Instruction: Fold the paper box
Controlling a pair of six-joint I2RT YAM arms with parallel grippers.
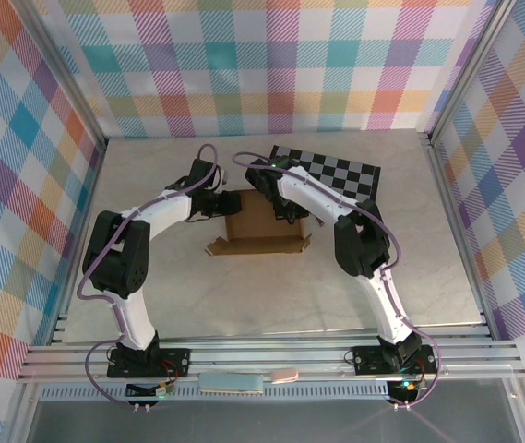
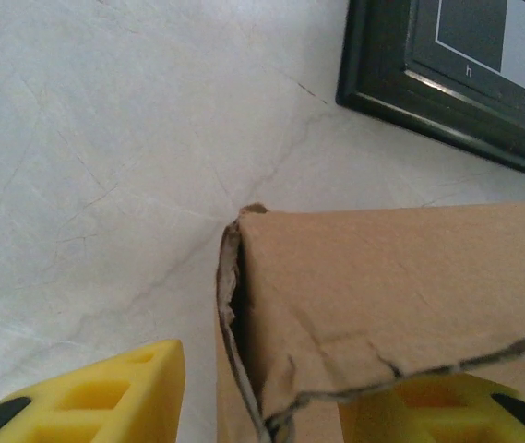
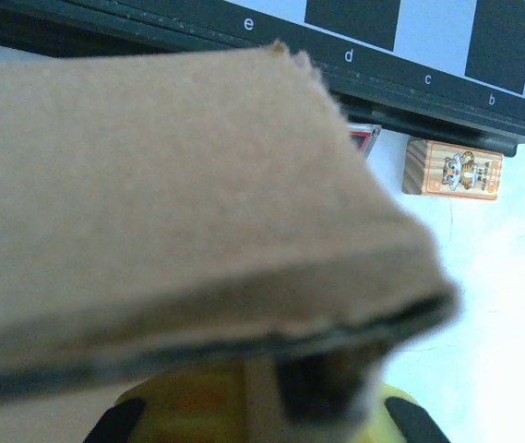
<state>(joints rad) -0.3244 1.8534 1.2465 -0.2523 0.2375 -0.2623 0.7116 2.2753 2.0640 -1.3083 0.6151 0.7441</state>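
The paper box (image 1: 260, 227) is plain brown cardboard and lies partly folded at the middle of the table, with a flap spread along its near side. My left gripper (image 1: 218, 202) is at its far left corner. In the left wrist view it (image 2: 271, 392) is open: its yellow fingers (image 2: 114, 392) straddle a raised box wall (image 2: 391, 295), and the left finger stands apart from the cardboard. My right gripper (image 1: 286, 209) is at the box's far right side. In the right wrist view it (image 3: 262, 401) is shut on a cardboard panel (image 3: 170, 185) that hides most of the fingers.
A black-and-grey checkered board (image 1: 336, 171) lies just behind the box, its dark frame (image 2: 447, 111) close to the right gripper. A small wooden block with a tiger picture (image 3: 453, 169) and a red-edged item (image 3: 363, 138) sit by the board's edge. Plaid walls enclose the table.
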